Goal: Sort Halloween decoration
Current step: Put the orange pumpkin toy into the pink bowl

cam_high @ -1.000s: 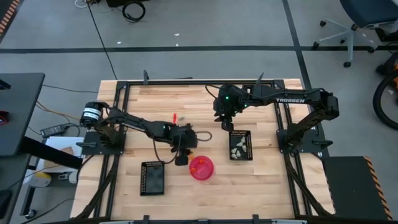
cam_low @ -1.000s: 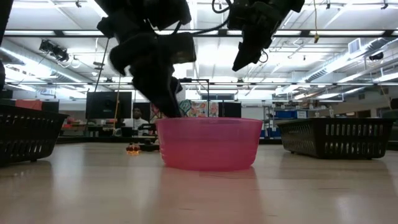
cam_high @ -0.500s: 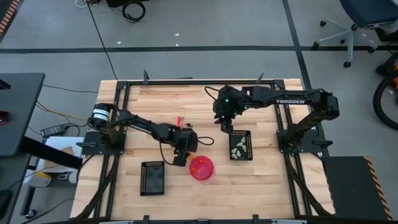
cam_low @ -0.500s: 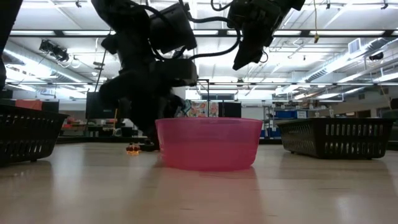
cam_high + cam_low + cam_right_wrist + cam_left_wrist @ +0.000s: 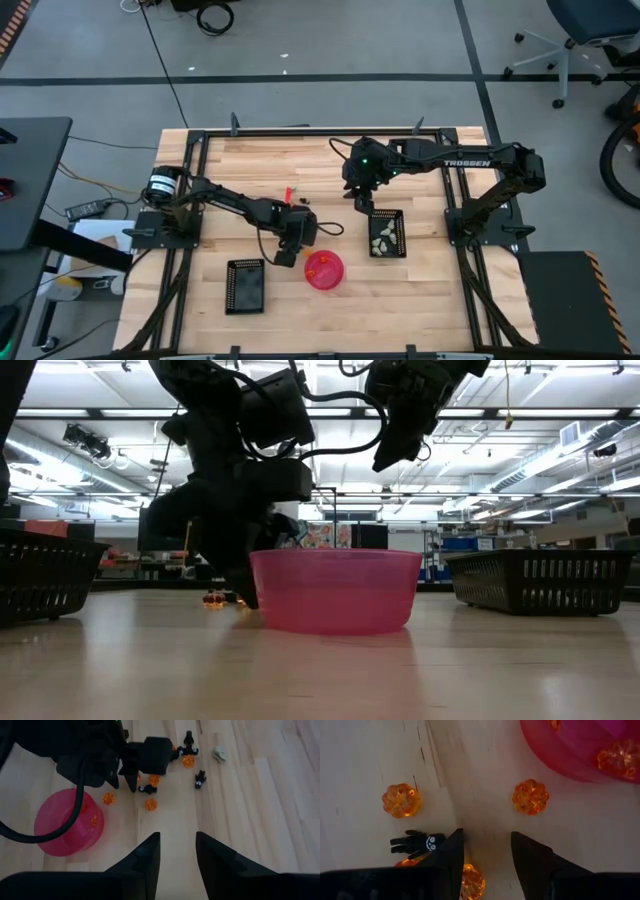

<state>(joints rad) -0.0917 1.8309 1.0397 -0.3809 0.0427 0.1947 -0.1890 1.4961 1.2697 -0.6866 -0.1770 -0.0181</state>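
Now lowered and drawn a touch back from the pink bowl compared with a second ago: left gripper, fingers parted, an orange pumpkin between them, not yet held. Read as a switch from reaching at the bowl to lining up on the next loose piece.

Just beside those fingers, scattered Halloween decoration: one orange pumpkin close to the bowl's wall, another farther off, a third partly under one finger, and a small black figure next to it. More orange pumpkins already inside the bowl, so orange sorting looks under way, far from done.

Farther out, more black pieces and a pale whitish piece lying on the table. Black grid tray to the bowl's left; second tray, holding pale pieces, to its right.

Above that second tray's far end, unmoved over the last second: right gripper, fingers apart, empty, waiting.

Underneath, a pale wooden plank table in a black frame. Beyond, grey floor with dark tape lines, an office chair, and a long room under strip lights.
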